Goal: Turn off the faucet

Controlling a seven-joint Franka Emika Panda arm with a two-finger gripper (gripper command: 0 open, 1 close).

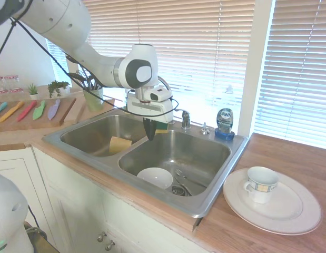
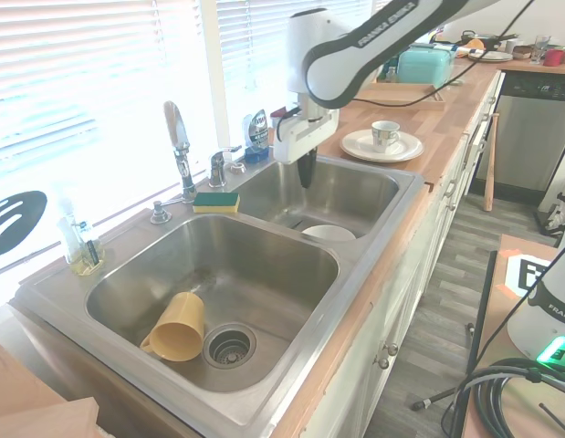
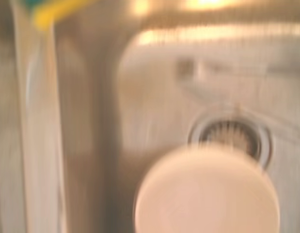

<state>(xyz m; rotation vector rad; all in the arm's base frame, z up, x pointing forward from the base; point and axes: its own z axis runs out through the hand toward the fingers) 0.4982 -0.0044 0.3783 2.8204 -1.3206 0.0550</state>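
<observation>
Wooden counter [image 1: 289, 158] under a window with closed blinds carries a double-basin stainless sink [image 2: 264, 301]. On the sink's rear deck, behind the divider between the two basins, stands the faucet [image 2: 179, 146]: a chrome gooseneck spout with a short upright lever handle [image 2: 218, 167] just beside it. In the first exterior view the arm covers most of the spout; only its curved top and the lever handle [image 1: 186, 119] show.

The gripper [image 1: 150, 132] [image 2: 306, 173] hangs over the basin nearer the plate, pointing down, well apart from the faucet and touching nothing. Its dark fingers [image 2: 306, 169] appear pressed together and hold nothing.

A yellow-and-green sponge [image 2: 215, 201] lies on the deck at the faucet's base. A blue-labelled soap bottle [image 1: 224, 122] stands on the deck toward the plate side.

Below the gripper, a white bowl [image 1: 155, 177] sits in the basin beside the drain [image 3: 230, 136]; the wrist view shows both, blurred. A yellow cup [image 2: 175, 328] lies on its side in the other basin.

A white plate [image 1: 273, 203] on the counter beside the sink bears a mug [image 1: 262, 183].
</observation>
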